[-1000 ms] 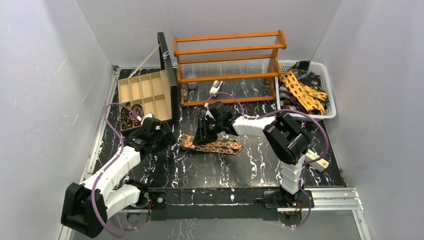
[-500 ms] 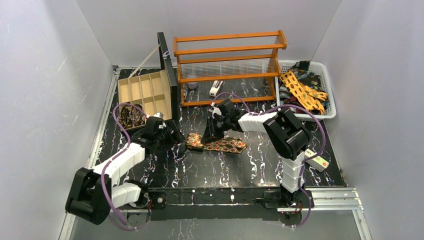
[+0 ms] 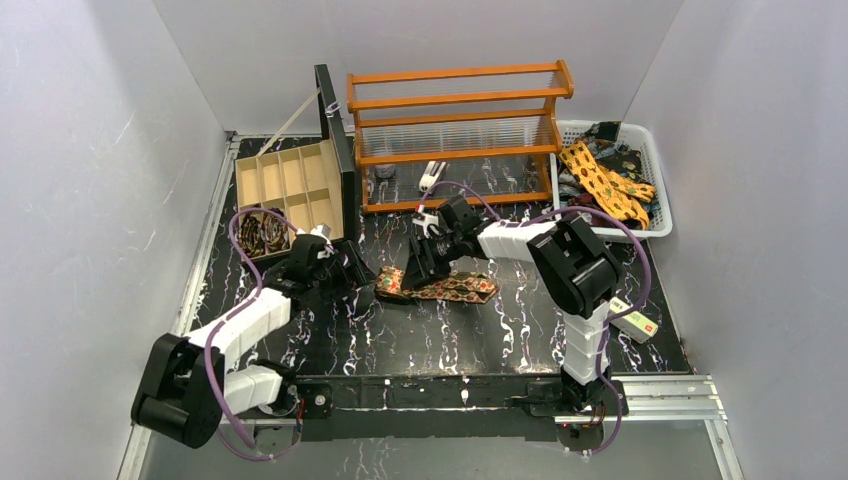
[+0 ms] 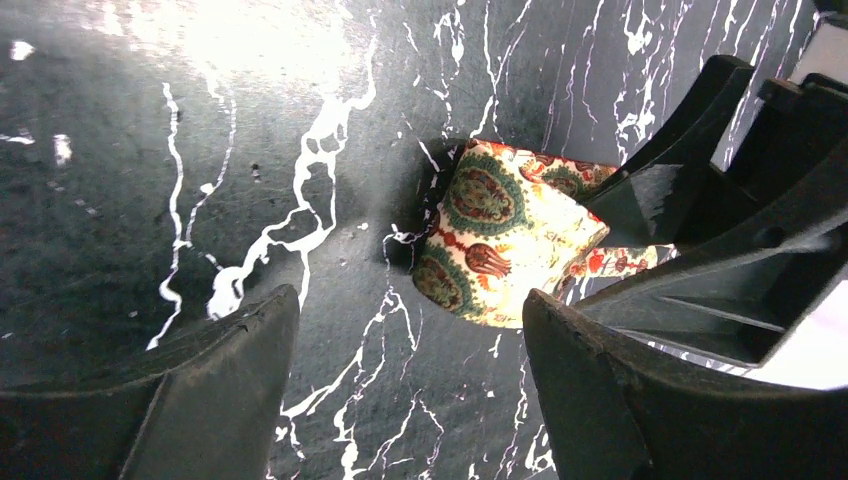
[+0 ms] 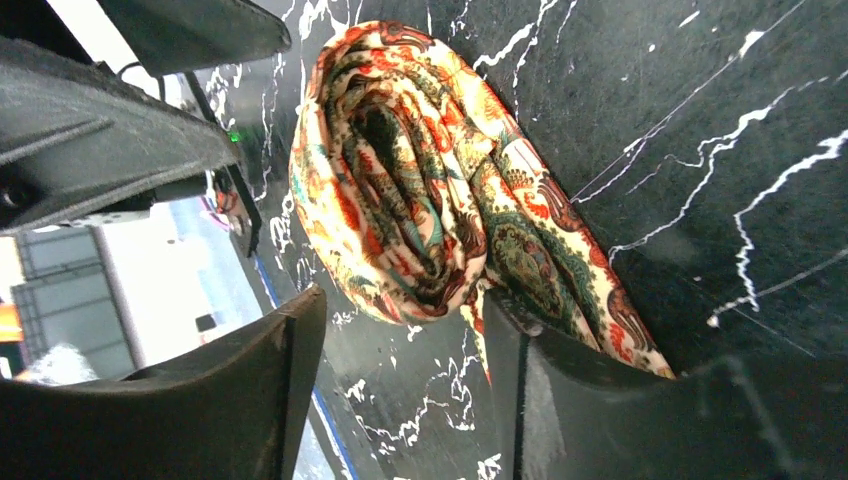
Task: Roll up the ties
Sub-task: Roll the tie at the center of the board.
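The left tool hovers low over the black, white-veined marble-pattern tabletop, its two black fingers spread apart with nothing between them. Just beyond lies the folded end of the cream, red and green patterned fabric tie. The right tool contacts that tie's left side.

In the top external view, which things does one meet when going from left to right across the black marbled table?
Open dark case with tan wooden compartments → left gripper → partly rolled brown-red patterned fabric tie → small white-and-red rectangular box.
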{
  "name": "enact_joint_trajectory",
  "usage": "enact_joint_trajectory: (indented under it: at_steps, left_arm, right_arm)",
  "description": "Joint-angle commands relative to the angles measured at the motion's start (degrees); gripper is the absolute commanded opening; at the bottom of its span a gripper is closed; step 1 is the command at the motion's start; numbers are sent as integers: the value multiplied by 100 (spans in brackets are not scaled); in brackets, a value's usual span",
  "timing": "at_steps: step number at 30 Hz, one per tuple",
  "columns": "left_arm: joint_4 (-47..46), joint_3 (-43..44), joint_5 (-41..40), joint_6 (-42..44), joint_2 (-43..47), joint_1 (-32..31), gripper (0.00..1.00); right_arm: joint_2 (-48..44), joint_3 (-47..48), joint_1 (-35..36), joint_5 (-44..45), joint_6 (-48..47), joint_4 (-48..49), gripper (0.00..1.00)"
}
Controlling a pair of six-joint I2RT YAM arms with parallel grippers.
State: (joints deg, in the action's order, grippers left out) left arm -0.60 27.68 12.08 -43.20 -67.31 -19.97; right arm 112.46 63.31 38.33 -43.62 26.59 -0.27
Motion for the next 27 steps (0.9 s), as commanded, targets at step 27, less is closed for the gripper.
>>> enact_joint_trajectory:
  at_steps: [27]
  left_arm:
    - [2242,268,-1499,2,1640,63,80]
  right_arm:
    - [-1001,-797,1040,1414,-5682,2381,99]
